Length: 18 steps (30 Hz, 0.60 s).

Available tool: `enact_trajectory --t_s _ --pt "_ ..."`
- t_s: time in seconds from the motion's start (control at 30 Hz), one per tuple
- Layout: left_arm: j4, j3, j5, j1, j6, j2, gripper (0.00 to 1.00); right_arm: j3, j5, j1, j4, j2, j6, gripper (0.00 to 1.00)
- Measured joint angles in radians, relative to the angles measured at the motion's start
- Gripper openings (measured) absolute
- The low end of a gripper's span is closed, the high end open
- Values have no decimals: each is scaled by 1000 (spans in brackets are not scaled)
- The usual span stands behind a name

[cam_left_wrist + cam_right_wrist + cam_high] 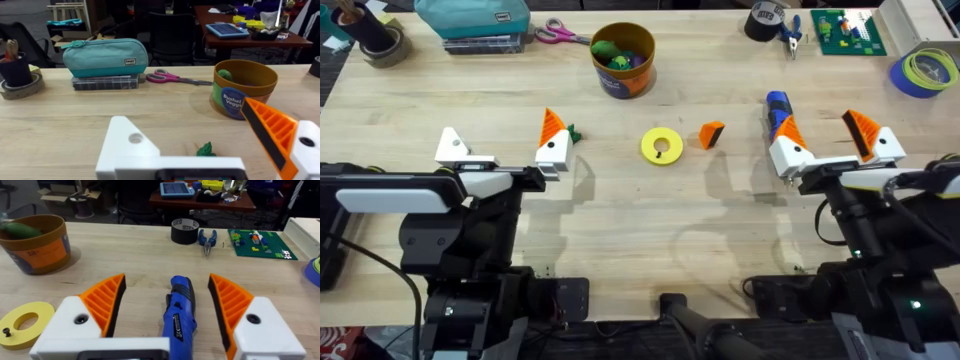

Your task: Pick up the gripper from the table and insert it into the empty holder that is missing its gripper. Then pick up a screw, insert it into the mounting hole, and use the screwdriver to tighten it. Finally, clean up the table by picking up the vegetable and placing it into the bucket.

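The left tool (pixel 502 150) is held low over the surface (pixel 620 230) with its brackets spread apart and nothing between them. One side carries an orange finger (pixel 552 124); the other is the bare white holder (pixel 450 146), its mounting hole facing up in the left wrist view, evidently kept exposed so it can be fitted. The loose gripper (pixel 711 133) lies well off to that tool's right, between the two arms, just beside a yellow ring disc (pixel 662 146) on which a small dark screw (pixel 6 330) rests. The right tool (pixel 835 140) is also open, and the blue screwdriver (pixel 179 315) lies between its two orange fingers, probably lined up for a grasp. The vegetable (pixel 205 149) lies just to the right of the left tool's fitted finger. The bucket (pixel 623 58) stands farther ahead, already holding toy pieces.
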Motion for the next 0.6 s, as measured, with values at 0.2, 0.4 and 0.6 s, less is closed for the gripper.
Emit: enact_trajectory --t_s 0.2,0.4,0.6 --pt "0 0 -1 0 0 0 985 0 0 0 0 0 -1 995" --pt "80 4 -4 0 0 0 986 1 -5 0 103 1 -8 995" --pt "-102 211 -5 0 0 50 985 191 -6 0 5 34 -15 995"
